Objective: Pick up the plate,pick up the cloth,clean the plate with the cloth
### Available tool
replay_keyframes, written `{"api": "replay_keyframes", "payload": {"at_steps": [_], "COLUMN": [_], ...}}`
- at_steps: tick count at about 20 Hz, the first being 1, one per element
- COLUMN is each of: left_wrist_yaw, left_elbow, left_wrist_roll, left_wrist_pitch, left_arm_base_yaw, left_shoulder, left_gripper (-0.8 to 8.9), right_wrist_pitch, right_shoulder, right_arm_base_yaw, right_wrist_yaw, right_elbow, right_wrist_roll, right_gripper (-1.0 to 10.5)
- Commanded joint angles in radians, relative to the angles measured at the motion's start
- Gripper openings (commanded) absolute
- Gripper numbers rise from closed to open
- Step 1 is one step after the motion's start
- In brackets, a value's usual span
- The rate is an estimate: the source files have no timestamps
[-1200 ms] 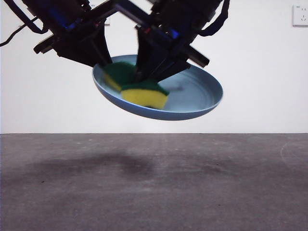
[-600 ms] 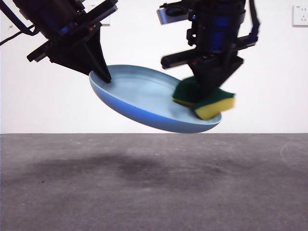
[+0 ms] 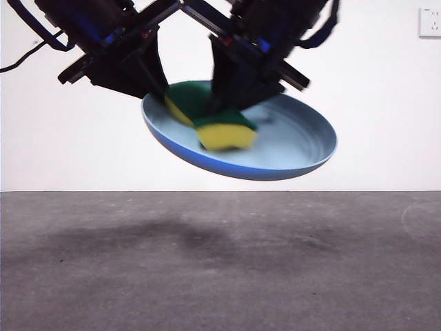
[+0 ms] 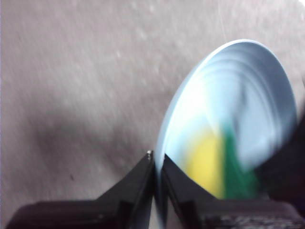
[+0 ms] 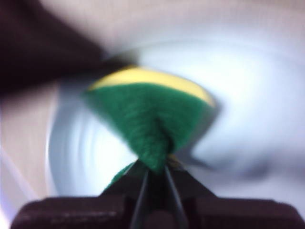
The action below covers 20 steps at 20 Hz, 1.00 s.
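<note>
- Holding the plate [image 3: 289, 148] tilted in the air, well above the table [image 3: 220, 262], left gripper [image 4: 158, 164] pinching its rim.
- Squeezing the cloth [image 3: 213, 121] in the right gripper [image 5: 155, 174], pressing it against the plate's inner face.
- Judging the plate stiff, smooth, likely slippery at the rim; the cloth soft, light, folding under the pinch.
- Showing height above the table from the front; showing the rim pinch there and at the left wrist.

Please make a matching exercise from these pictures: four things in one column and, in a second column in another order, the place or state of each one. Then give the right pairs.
Things
1. plate
2. sponge
3. left gripper
4. right gripper

Place or state
A. pinches the green layer of the sponge
B. yellow foam against the inside of the plate
C. clamped on the plate's rim
D. tilted, held in the air above the table

Pairs: 1-D, 2-B, 3-C, 4-A
</note>
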Motion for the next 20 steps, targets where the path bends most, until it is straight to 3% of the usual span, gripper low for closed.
{"api": "replay_keyframes", "payload": {"at_steps": [1, 2, 4, 5, 6, 9, 11, 13, 17, 20], "left_wrist_yaw": [0.036, 0.042, 0.069, 0.082, 0.099, 0.074, 0.032, -0.07, -0.247, -0.261], "left_elbow": [0.009, 0.009, 0.009, 0.009, 0.009, 0.009, 0.009, 0.009, 0.009, 0.009], "left_wrist_roll": [-0.013, -0.012, -0.008, -0.004, 0.005, 0.067, 0.1, 0.159, 0.229, 0.234], "left_wrist_pitch": [0.045, 0.035, -0.006, -0.03, -0.055, -0.101, -0.118, -0.138, -0.113, -0.062], "left_arm_base_yaw": [0.013, 0.018, 0.019, 0.019, 0.019, 0.012, 0.013, 0.013, 0.034, 0.082], "left_shoulder": [-0.011, -0.01, -0.011, -0.011, -0.01, -0.01, -0.01, -0.008, 0.037, 0.125], "left_gripper": [-0.08, -0.08, -0.08, -0.08, -0.08, -0.08, -0.08, -0.08, -0.08, -0.08], "right_wrist_pitch": [-0.177, -0.219, -0.191, -0.133, -0.059, 0.16, 0.261, 0.358, 0.309, 0.192], "right_shoulder": [0.021, 0.021, 0.021, 0.02, 0.013, -0.017, -0.04, -0.087, -0.217, -0.32], "right_arm_base_yaw": [-0.001, -0.003, -0.003, -0.003, -0.004, -0.006, -0.006, -0.006, -0.006, -0.006], "right_wrist_yaw": [0.183, 0.37, 0.661, 0.727, 0.738, 0.63, 0.52, 0.357, 0.322, 0.323], "right_elbow": [-0.024, -0.024, -0.024, -0.024, -0.024, -0.024, -0.024, -0.024, -0.024, -0.024], "right_wrist_roll": [-0.036, -0.036, -0.035, -0.035, -0.042, -0.051, -0.051, -0.041, -0.035, -0.035], "right_gripper": [-0.2, -0.2, -0.2, -0.2, -0.2, -0.2, -0.2, -0.2, -0.2, -0.2]}}
